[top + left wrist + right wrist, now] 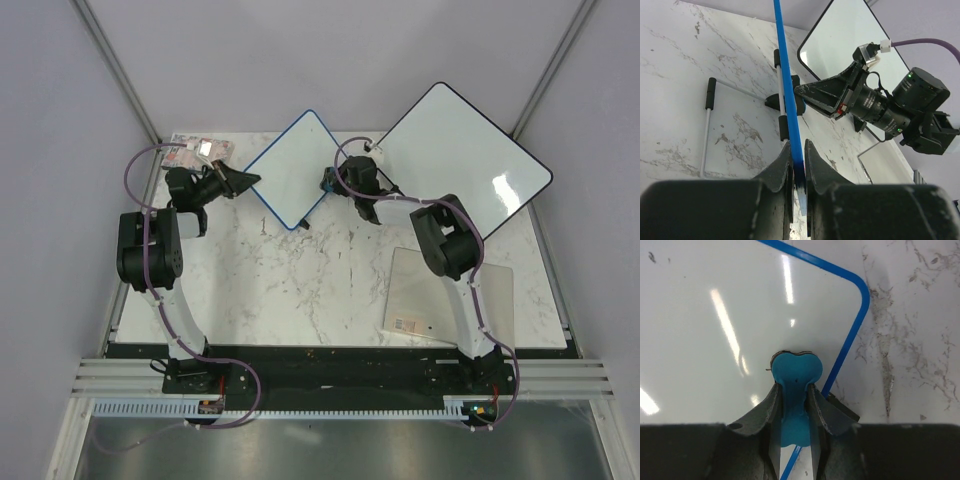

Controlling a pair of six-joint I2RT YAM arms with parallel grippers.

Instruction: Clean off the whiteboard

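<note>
Near the tabletop's far edge, left of centre, the left gripper (250, 183) pinches the blue frame of the whiteboard (292, 168) — jaws almost together. At the board's right corner, the right gripper (795, 390) clamps a teal eraser (796, 367) — set against the white face.

Whiteboard (293, 170): glossy white face, thin blue frame, black feet. Eraser (796, 371): teal. Tabletop (290, 280): white marble pattern, grey veining. Larger board (460, 150): white, black frame. Flat sheet (440, 290): beige. Cable (920, 41): purple. Left end effector (798, 150) and right end effector (795, 389): black.
</note>
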